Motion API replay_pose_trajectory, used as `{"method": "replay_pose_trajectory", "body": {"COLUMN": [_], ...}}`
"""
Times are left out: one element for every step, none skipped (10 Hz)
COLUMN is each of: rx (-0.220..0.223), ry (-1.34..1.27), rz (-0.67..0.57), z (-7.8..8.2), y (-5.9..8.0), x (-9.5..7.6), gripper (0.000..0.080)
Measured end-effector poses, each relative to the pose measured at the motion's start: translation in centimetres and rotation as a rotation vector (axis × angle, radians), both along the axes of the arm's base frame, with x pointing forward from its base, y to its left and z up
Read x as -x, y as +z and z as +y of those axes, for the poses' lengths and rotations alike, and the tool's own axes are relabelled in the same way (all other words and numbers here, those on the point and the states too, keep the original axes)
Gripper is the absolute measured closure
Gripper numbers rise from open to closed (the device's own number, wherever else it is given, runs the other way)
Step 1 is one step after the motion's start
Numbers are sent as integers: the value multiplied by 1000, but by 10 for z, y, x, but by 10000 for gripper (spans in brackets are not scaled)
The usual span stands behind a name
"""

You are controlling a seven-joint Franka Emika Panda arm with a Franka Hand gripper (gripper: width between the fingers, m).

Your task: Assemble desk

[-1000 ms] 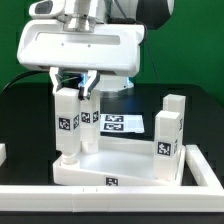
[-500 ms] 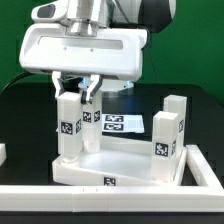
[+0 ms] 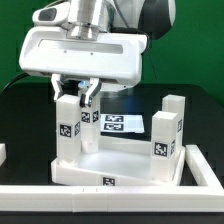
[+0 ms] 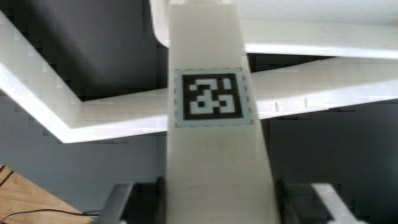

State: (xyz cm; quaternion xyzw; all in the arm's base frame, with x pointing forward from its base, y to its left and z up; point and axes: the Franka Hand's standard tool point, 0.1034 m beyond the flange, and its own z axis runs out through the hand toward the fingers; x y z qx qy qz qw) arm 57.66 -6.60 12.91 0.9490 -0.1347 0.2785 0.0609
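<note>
The white desk tabletop point(image 3: 120, 165) lies rim up near the front of the black table. A white square leg point(image 3: 66, 135) with a tag stands upright in its front corner socket on the exterior view's left. My gripper point(image 3: 74, 98) comes down from above and is shut on the top of this leg. In the wrist view the leg point(image 4: 214, 100) runs up the middle between my fingers point(image 4: 134, 205), down to the tabletop rim point(image 4: 329, 92). Three other legs stand in the tabletop: one point(image 3: 89, 125) behind the held leg and two point(image 3: 164, 140) point(image 3: 176, 112) on the right.
The marker board point(image 3: 122, 124) lies flat on the table behind the tabletop. Long white border rails run along the front point(image 3: 110, 205) and the right point(image 3: 205, 168). A green backdrop stands behind the arm.
My wrist has turned a little, and its housing has swung slightly to the exterior view's right. The held leg's tag sits slightly lower. The grip has not changed.
</note>
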Motion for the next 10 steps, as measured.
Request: {"method": "replay_pose_trajectory", "body": {"rx": [0, 0, 0, 0, 0, 0, 0, 0, 0, 0], "ry": [0, 0, 0, 0, 0, 0, 0, 0, 0, 0], "rz": [0, 1, 1, 1, 1, 1, 1, 1, 1, 1], "z": [0, 0, 0, 0, 0, 0, 0, 0, 0, 0], "y": [0, 0, 0, 0, 0, 0, 0, 0, 0, 0], "x": [0, 0, 0, 0, 0, 0, 0, 0, 0, 0], "gripper": [511, 353, 353, 226, 166, 166, 154, 154, 150, 150]}}
